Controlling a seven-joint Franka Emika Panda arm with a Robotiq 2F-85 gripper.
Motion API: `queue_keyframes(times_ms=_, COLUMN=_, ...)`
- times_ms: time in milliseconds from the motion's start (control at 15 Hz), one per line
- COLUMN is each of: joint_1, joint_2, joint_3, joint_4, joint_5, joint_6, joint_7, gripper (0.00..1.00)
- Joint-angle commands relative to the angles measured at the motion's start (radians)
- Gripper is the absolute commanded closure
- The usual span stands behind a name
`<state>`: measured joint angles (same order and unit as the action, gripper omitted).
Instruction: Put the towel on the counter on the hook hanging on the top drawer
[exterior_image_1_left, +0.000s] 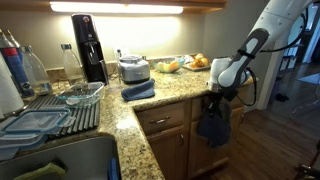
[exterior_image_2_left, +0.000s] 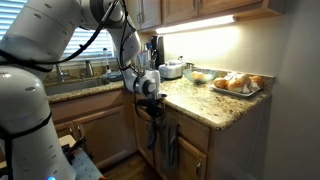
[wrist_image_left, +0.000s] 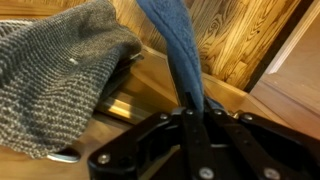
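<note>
Clearly, the hand (wrist_image_left: 190, 110) was pinched shut on the towel (wrist_image_left: 170, 35), which hung down the front of the drawer (wrist_image_left: 240, 45), and releasing before a fold caught the hook, hidden from view, would probably let it slip off.

The arm (exterior_image_2_left: 30, 60) was all glossy white, fat rounded shells with dark seams at the joints, and a black cable (exterior_image_2_left: 95, 38) trailed behind it. The gripper (wrist_image_left: 190, 105) was matte black, with silver screw heads (wrist_image_left: 100, 158) dotting the linkage behind its fingers.
</note>
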<state>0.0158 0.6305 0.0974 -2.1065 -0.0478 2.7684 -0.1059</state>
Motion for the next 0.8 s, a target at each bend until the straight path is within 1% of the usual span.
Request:
queue_keyframes(times_ms=0, joint_1=-0.036, joint_2=-0.067, joint_3=0.033, joint_4=-0.061, joint_5=0.029, joint_6=0.029, joint_7=-0.033, gripper=0.95)
queue_keyframes(times_ms=133, joint_1=-0.038, joint_2=-0.092, joint_3=0.038, joint_4=-0.095, joint_5=0.042, joint_6=0.078, joint_7=-0.018, gripper=0.95)
queue_keyframes(times_ms=400, joint_1=-0.019, joint_2=-0.121, joint_3=0.017, joint_4=-0.154, joint_5=0.066, joint_6=0.198, joint_7=0.027, gripper=0.95)
queue_keyframes(times_ms=600, joint_1=-0.022, joint_2=-0.116, joint_3=0.016, joint_4=-0.173, joint_5=0.072, joint_6=0.243, joint_7=0.032, gripper=0.95)
queue_keyframes(times_ms=733, joint_1=-0.02, joint_2=-0.097, joint_3=0.008, joint_4=-0.163, joint_5=0.075, joint_6=0.262, joint_7=0.043, gripper=0.95)
